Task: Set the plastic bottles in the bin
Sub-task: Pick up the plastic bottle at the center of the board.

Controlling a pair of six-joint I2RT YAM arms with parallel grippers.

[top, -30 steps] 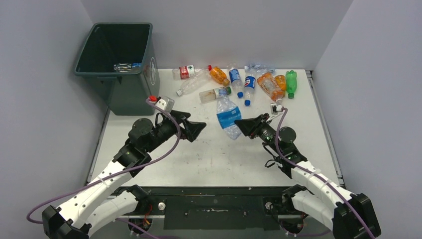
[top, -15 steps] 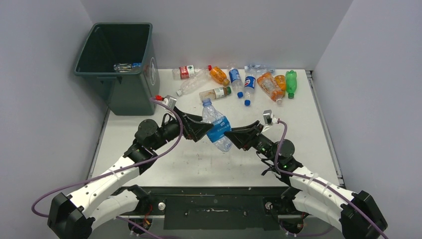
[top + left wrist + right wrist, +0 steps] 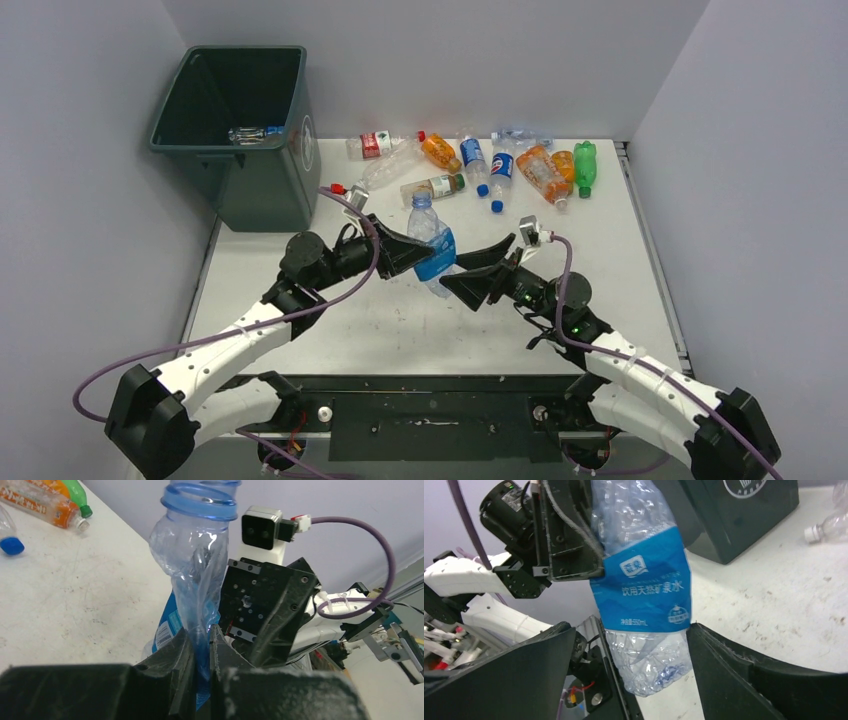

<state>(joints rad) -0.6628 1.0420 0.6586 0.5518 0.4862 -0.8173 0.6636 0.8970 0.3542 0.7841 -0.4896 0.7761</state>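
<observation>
Far left we've got the bin [image 3: 262,188] w/ a few bottles [image 3: 254,132] lying inside. To its right our left gripper [image 3: 418,256] is clamped on a crushed clear blue-label bottle [image 3: 434,238], neck up, approx. mid-table. Our right gripper [image 3: 458,272] is spread wide, fingers either side of that bottle's base, and the other bottles [image 3: 500,167] lie along the table's [image 3: 620,270] far edge.

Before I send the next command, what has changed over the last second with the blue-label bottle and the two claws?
The blue-label bottle moved left, toward the bin. The left claw swung in and is now shut on its crumpled body. The right claw, which brought it over, has opened around its base. The bin and the far-edge bottles stayed put.
</observation>
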